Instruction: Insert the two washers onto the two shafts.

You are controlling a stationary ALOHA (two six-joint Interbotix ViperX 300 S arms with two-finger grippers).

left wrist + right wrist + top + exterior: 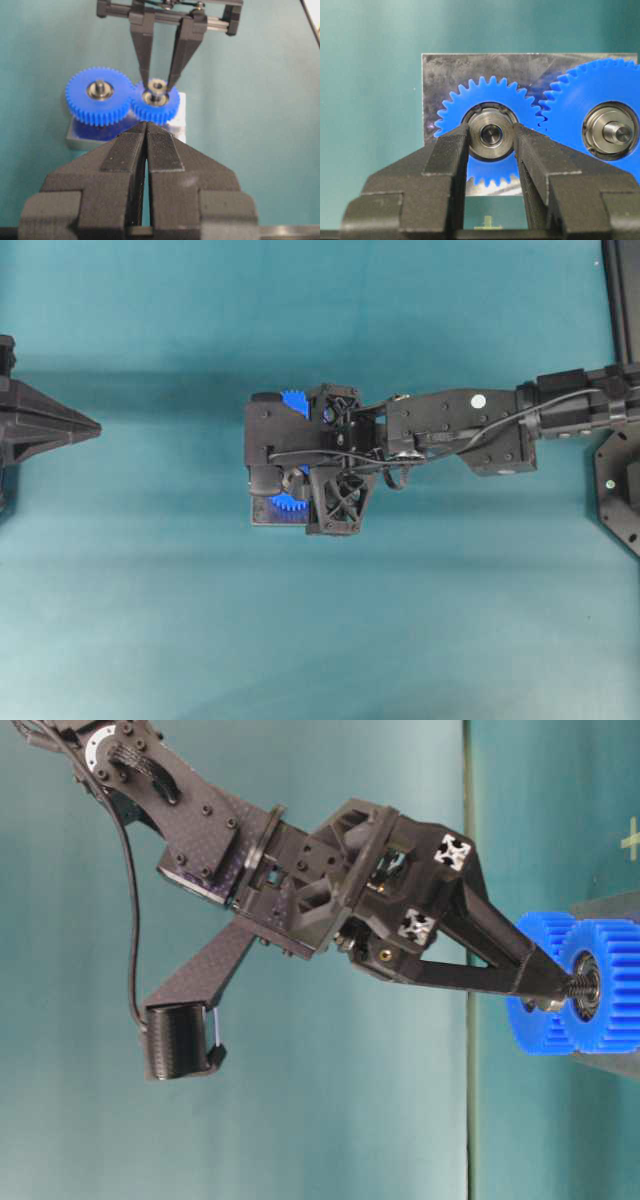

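**A:** Teal cloth (150, 620) covers the whole bench. Landmark is the grey metal plate (440, 90) at mid-table, carrying two blue gears meshed tooth to tooth.

**B:** Which gear is the busy one?

**A:** The smaller gear (457, 107). The larger gear (95, 97) sits beside it on the plate, its own bare shaft stub standing up through its hub, nothing near it.

**B:** Right arm?

**A:** Reaches in over the plate, angled down steeply. Right gripper (491, 136) has its fingertips at the smaller gear's hub, one fingertip on each side of the washer (491, 135).

**B:** Clamped?

**A:** Looks so. Both pads meet the washer's rim in the right wrist view; the jaws stand only as far apart as the ring is wide. From the left wrist camera the same ring (157, 86) shows pinched between the two narrow tips.

**B:** And the washer relative to the shaft?

**A:** Centred over the smaller gear's hub; the shaft (491, 136) end shows through the washer's hole. Low view has the threaded shaft (578, 988) right at the fingertips. Whether the ring is fully seated against the bearing, cannot tell.

**B:** Left gripper?

**A:** Left gripper (146, 131) hangs well back from the plate, pointing toward it, fingers pressed together, nothing between them.
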